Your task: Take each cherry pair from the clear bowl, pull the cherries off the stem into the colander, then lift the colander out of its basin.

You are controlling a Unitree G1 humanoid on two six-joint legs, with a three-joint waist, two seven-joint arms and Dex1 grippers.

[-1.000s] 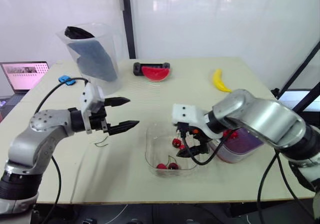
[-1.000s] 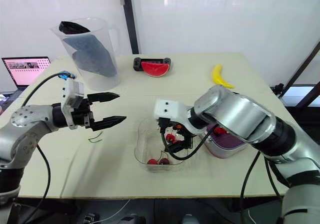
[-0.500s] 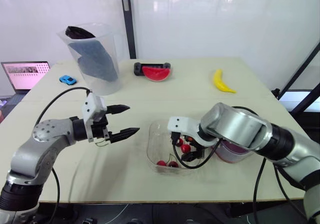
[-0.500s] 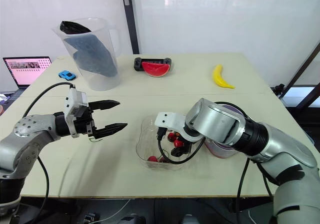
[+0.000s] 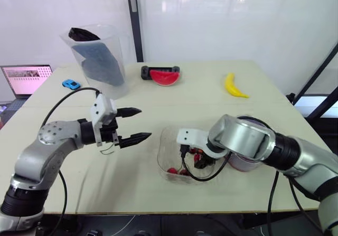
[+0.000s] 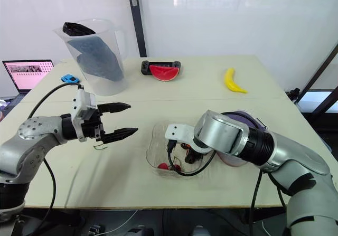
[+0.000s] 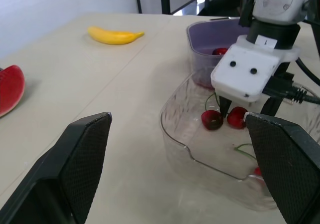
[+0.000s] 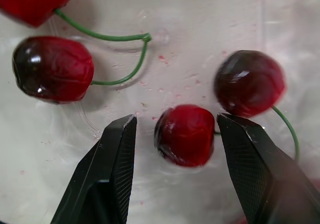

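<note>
The clear bowl (image 5: 165, 141) stands near the table's front, with several red cherries on green stems in it. My right gripper (image 8: 176, 118) is down inside the bowl, open, its fingers either side of one cherry (image 8: 185, 134) without touching it. That cherry's stem runs toward a darker cherry (image 8: 249, 82). Another pair (image 8: 52, 68) lies beside them. My left gripper (image 5: 143, 123) hovers open and empty just left of the bowl. The purple colander (image 7: 220, 38) sits right of the bowl behind my right arm, one cherry (image 7: 218, 50) in it.
A clear pitcher (image 5: 97, 56) holding dark cloth stands at the back left, with a blue toy car (image 5: 70, 83) and a laptop (image 5: 24, 77) near it. A watermelon slice (image 5: 165, 76) and a banana (image 5: 232, 85) lie at the back. A loose green stem (image 5: 108, 149) lies under my left gripper.
My right gripper has dropped lower in the bowl, down to the cherries on its floor. The left gripper has edged slightly toward the bowl, still open.
</note>
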